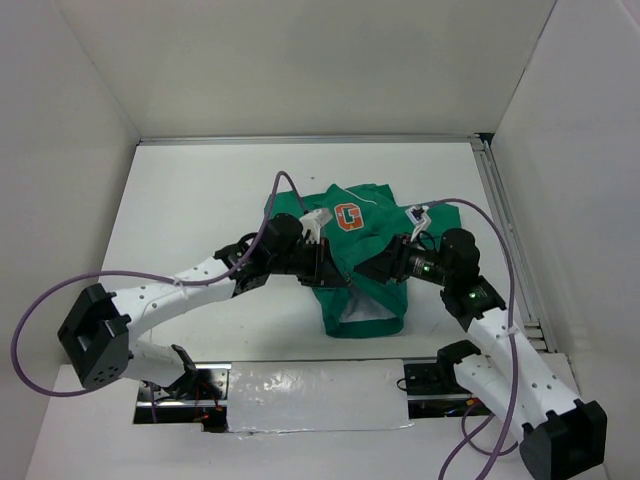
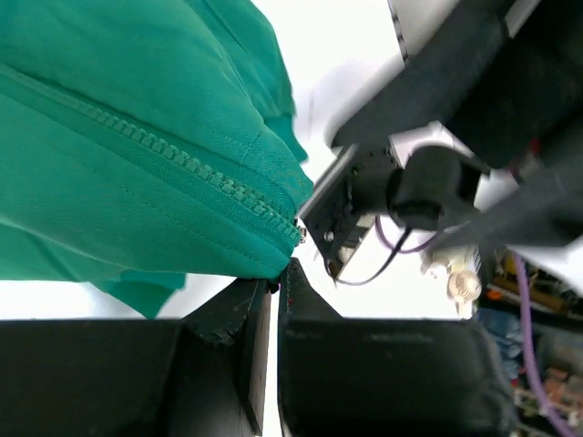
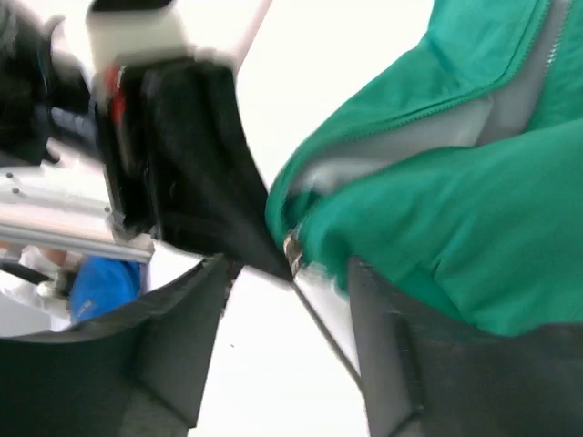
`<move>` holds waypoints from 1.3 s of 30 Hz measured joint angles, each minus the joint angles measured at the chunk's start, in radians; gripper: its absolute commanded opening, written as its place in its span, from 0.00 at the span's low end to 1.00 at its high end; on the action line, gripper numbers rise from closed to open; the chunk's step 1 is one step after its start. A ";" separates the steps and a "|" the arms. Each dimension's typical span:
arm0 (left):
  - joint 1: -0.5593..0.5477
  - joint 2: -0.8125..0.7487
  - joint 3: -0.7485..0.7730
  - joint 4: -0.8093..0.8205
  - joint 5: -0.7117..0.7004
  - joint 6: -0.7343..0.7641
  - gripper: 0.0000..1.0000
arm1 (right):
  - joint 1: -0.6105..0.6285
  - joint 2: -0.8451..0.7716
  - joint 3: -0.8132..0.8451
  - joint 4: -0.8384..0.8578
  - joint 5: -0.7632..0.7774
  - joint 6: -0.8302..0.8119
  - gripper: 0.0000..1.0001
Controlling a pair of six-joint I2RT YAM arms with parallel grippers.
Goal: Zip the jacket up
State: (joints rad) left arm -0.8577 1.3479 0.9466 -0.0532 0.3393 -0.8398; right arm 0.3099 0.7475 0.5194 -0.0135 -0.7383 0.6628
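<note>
The green jacket (image 1: 360,270) lies crumpled at the middle of the table, its orange-and-white "G" patch (image 1: 347,216) facing up. My left gripper (image 1: 322,265) is shut on the jacket's hem by the lower end of the zipper; in the left wrist view the fingertips (image 2: 290,273) pinch the green fabric just under the zipper teeth (image 2: 182,159). My right gripper (image 1: 378,270) is open, facing the left one. In the right wrist view (image 3: 290,269) a small metal zipper slider (image 3: 293,248) sits between its spread fingers, with the jacket (image 3: 455,209) behind the right finger.
White walls enclose the table on three sides. A metal rail (image 1: 505,220) runs along the right edge. A silvery taped strip (image 1: 320,395) lies at the near edge between the arm bases. Purple cables (image 1: 290,190) loop over both arms.
</note>
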 measured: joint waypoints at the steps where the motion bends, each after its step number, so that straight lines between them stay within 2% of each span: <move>1: 0.016 0.016 0.018 -0.018 0.008 -0.006 0.00 | 0.000 -0.014 0.003 -0.026 0.003 -0.020 0.69; 2: 0.029 0.029 0.032 -0.029 0.015 -0.013 0.00 | 0.001 -0.026 0.006 -0.051 0.007 -0.037 0.75; 8: 0.087 0.058 0.075 -0.059 0.074 -0.062 0.00 | 0.029 -0.065 0.020 -0.188 0.050 -0.140 0.72; 11: 0.103 0.058 0.075 -0.058 0.121 -0.079 0.00 | 0.053 -0.098 0.015 -0.192 0.029 -0.154 0.72; 19: 0.116 0.058 0.064 -0.022 0.211 -0.086 0.00 | 0.094 -0.056 -0.078 -0.013 -0.045 -0.048 0.72; 24: 0.117 0.055 0.061 -0.020 0.231 -0.090 0.00 | 0.115 -0.020 -0.138 0.109 -0.043 0.050 0.73; 33: 0.118 0.049 0.061 -0.013 0.247 -0.105 0.00 | 0.124 0.018 -0.147 0.317 -0.024 0.167 0.74; 36: 0.118 0.048 0.061 0.004 0.251 -0.106 0.00 | 0.124 0.031 -0.147 0.347 -0.020 0.189 0.71; 37: 0.118 0.048 0.061 0.008 0.251 -0.106 0.00 | 0.124 0.032 -0.147 0.353 -0.019 0.193 0.60; 39: 0.118 0.047 0.061 0.010 0.250 -0.106 0.00 | 0.124 0.032 -0.147 0.361 -0.016 0.199 0.52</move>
State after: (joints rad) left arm -0.7399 1.3952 1.0077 -0.0433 0.5896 -0.9463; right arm 0.4343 0.7799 0.3725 0.3477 -0.7544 0.8619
